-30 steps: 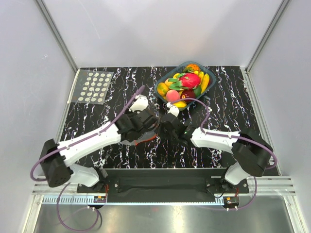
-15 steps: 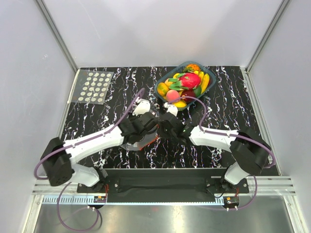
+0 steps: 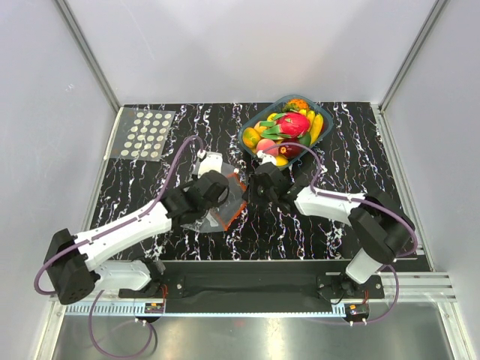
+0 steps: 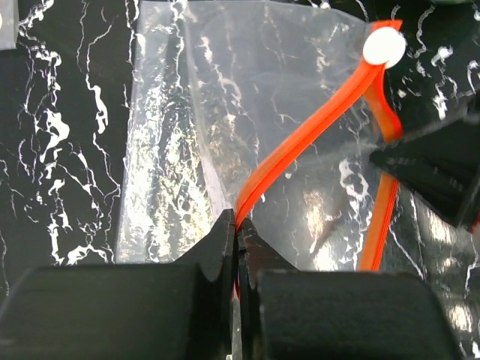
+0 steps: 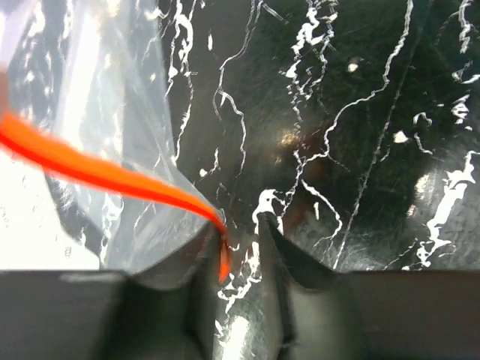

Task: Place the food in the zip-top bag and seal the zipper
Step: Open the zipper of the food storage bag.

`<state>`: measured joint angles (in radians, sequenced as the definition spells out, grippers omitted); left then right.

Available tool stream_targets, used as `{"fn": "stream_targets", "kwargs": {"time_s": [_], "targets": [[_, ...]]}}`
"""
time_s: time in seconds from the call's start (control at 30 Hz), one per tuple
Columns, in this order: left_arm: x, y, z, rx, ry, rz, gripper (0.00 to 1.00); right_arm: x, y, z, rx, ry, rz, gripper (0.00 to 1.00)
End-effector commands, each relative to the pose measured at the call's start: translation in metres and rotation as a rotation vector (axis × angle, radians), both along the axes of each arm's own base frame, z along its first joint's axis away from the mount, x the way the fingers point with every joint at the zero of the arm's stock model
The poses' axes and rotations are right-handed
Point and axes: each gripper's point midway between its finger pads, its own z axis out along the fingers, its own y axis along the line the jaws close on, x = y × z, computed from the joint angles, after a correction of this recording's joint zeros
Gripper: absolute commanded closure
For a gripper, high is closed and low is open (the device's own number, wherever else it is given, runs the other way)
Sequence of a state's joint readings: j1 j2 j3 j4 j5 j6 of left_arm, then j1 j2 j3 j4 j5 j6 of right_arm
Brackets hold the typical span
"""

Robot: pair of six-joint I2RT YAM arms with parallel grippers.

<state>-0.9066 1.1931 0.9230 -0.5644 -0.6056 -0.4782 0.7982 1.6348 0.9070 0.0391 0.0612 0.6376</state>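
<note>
The clear zip-top bag point(image 3: 214, 210) is held up by its zipper over the black marbled table between my arms. Its red-orange zipper point(image 4: 300, 146) runs up to a white slider point(image 4: 383, 46). My left gripper point(image 4: 239, 225) is shut on the zipper strip; in the top view it point(image 3: 227, 187) sits over the bag's middle. My right gripper point(image 5: 240, 234) is slightly open, with the zipper's end point(image 5: 223, 259) against the inner face of its left finger. In the top view my right gripper point(image 3: 253, 187) is at the bag's right side. The food point(image 3: 289, 129) is piled in the tray; no food shows in the bag.
The dark teal tray point(image 3: 327, 112) stands at the far middle-right, just beyond my right gripper. A clear sheet with white dots point(image 3: 145, 133) lies at the far left corner. Grey walls close in the table on three sides.
Both grippers moved a little. The left arm turned its gripper and the bag is now spread out and more visible under it.
</note>
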Motion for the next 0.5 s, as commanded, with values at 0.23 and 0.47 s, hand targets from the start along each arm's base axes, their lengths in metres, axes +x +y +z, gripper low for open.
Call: {"fn": "stream_targets", "kwargs": {"time_s": [0.23, 0.47], "targets": [[0.036, -0.014, 0.013, -0.083, 0.004, 0.055, 1.00, 0.038, -0.008, 0.072, 0.054, -0.128, 0.030, 0.29], [0.042, -0.014, 0.008, -0.054, -0.003, 0.069, 1.00, 0.053, -0.039, 0.097, 0.015, -0.172, -0.051, 0.23]]}}
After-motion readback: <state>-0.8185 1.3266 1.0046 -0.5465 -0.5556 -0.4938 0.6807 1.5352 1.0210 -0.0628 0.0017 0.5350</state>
